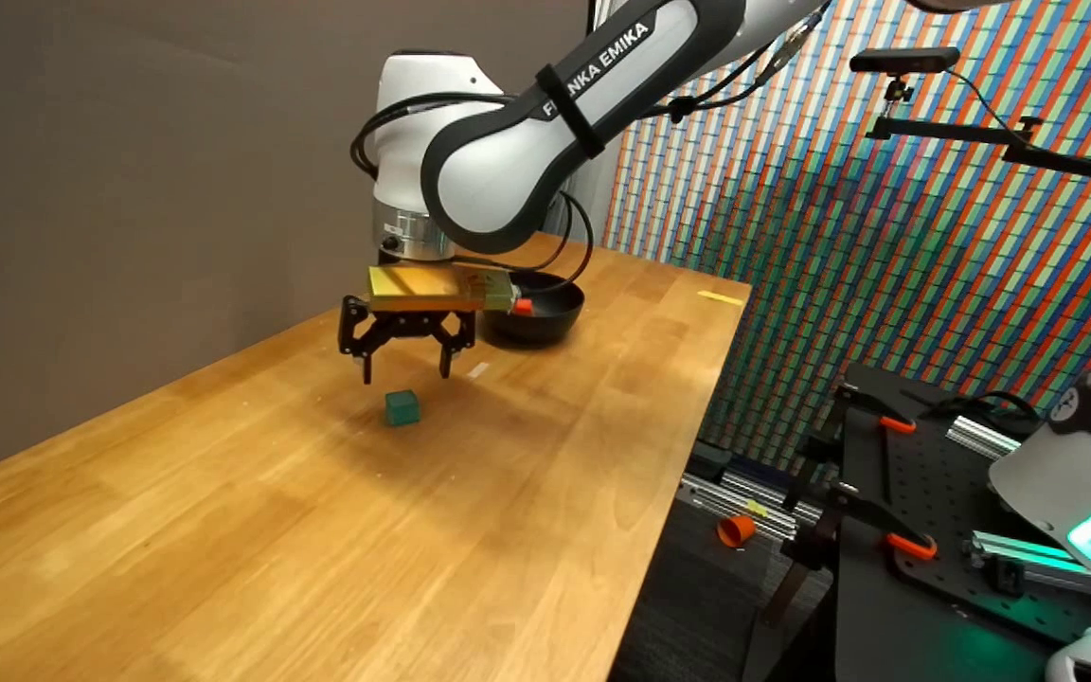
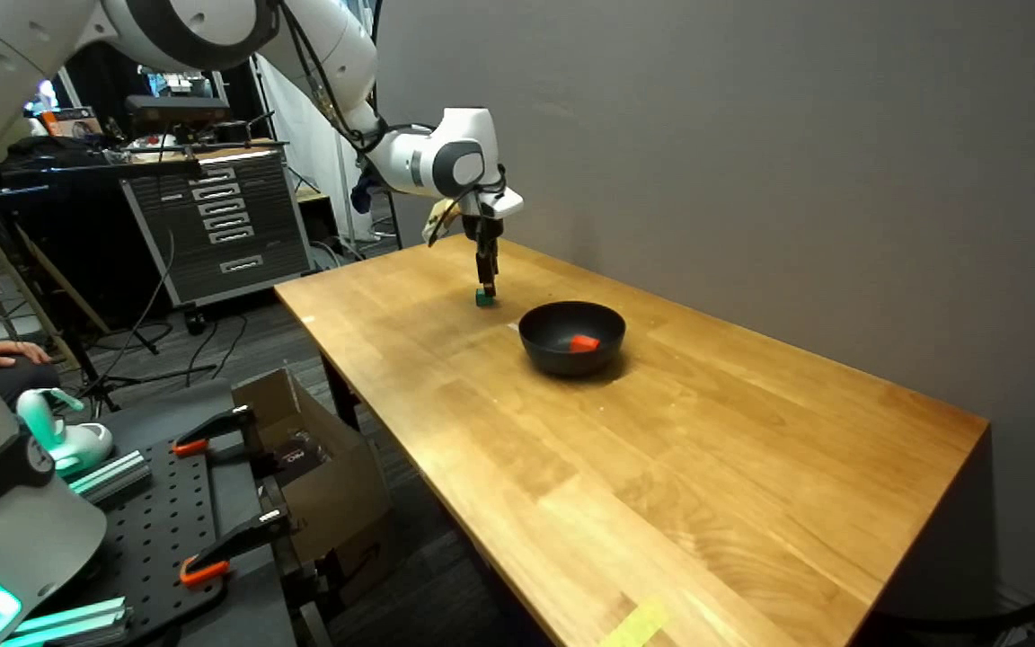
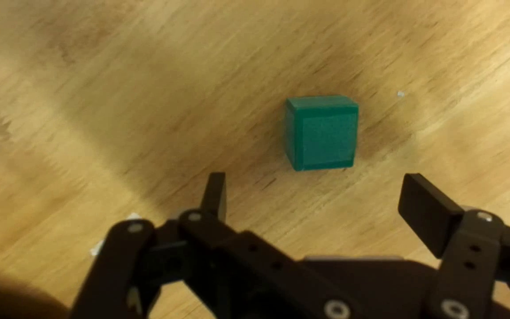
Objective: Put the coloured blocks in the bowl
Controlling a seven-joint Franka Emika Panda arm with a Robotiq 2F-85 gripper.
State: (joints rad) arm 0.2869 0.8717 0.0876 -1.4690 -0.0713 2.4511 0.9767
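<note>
The green block (image 1: pixel 402 407) sits on the wooden table, and it also shows in an exterior view (image 2: pixel 483 297) and the wrist view (image 3: pixel 323 135). My gripper (image 1: pixel 406 377) is open and empty, a little above the table close to the green block. In the wrist view the fingers (image 3: pixel 314 190) are spread wider than the block, which lies ahead of the fingertips and between their lines. The black bowl (image 2: pixel 562 361) stands on the table, apart from the gripper, and is partly covered by the arm's cables in an exterior view (image 1: pixel 531 332). The red block (image 2: pixel 584 343) lies inside the bowl.
The wooden table (image 1: pixel 318 530) runs along a grey wall (image 2: pixel 751 180). Yellow tape (image 1: pixel 721 297) marks one end of the table. A black bench with clamps (image 1: pixel 972 474) stands beside the table. Cables hang from the arm near the bowl.
</note>
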